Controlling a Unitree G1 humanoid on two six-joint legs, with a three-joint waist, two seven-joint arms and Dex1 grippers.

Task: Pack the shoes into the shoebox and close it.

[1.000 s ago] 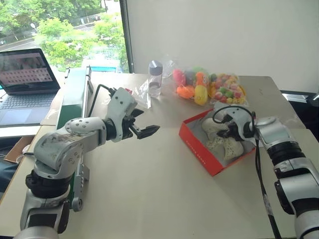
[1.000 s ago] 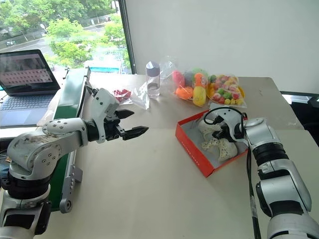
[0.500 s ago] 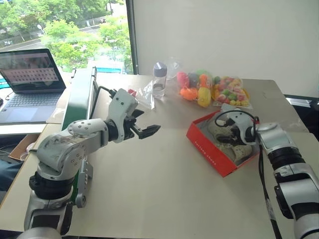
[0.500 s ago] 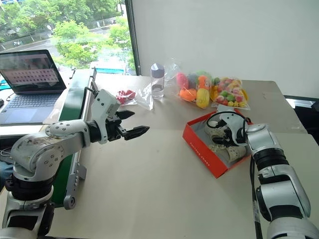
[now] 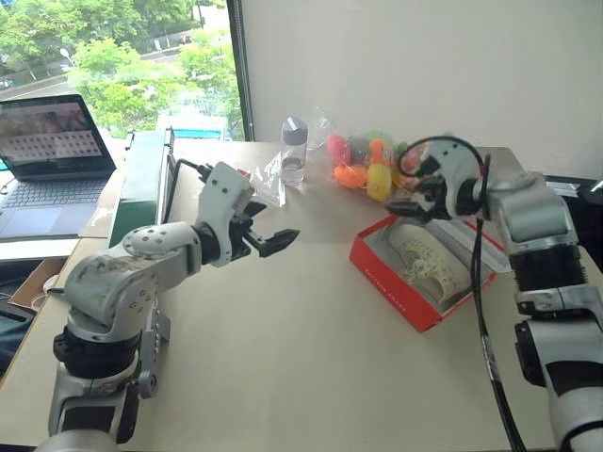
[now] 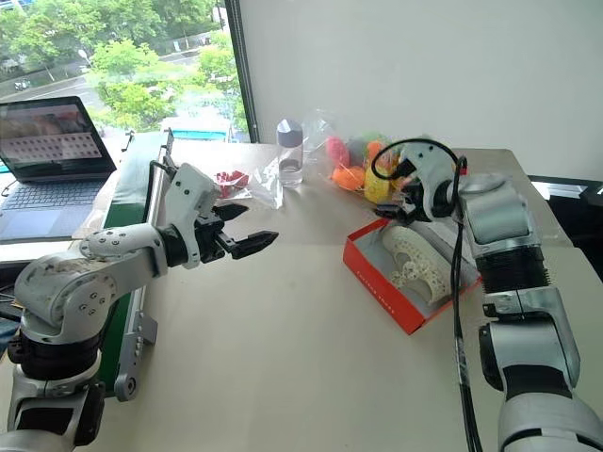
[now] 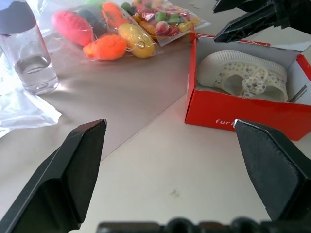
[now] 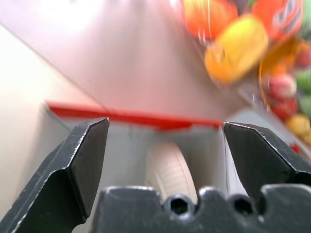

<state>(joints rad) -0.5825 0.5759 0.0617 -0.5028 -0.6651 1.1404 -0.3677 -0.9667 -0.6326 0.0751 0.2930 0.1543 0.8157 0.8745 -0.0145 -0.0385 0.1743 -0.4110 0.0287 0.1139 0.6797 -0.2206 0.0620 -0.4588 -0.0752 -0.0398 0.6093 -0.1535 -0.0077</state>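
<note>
So only one shoe is sitting inside the shoebox [image 6: 382, 285], which is over toward the right side of the desk [image 6: 283, 358], nearer the far edge than the near one. Lid isn't shut, you can see the white interior plainly, and the lid flap is open along the box's right side.

The right gripper [image 6: 394, 209] hangs above the far end of the box with its fingers spread wide and nothing between them. The left gripper [image 5: 267, 239] is out over the middle-left of the desk, well apart from the box, also wide open and empty.

What could go wrong, imo: closing that lid. The box is light cardboard on a smooth top, so a push from one side with no bracing probably just slides it toward the desk's right edge. The shoe looks like it rides a bit high against the wall, so the lid might catch on it and pop back up. The bags of toys [image 6: 363, 169] are just beside the box's far corner, and the bottle [image 6: 289, 150] is farther along the far edge, so a sloppy sweep could knock those.
</note>
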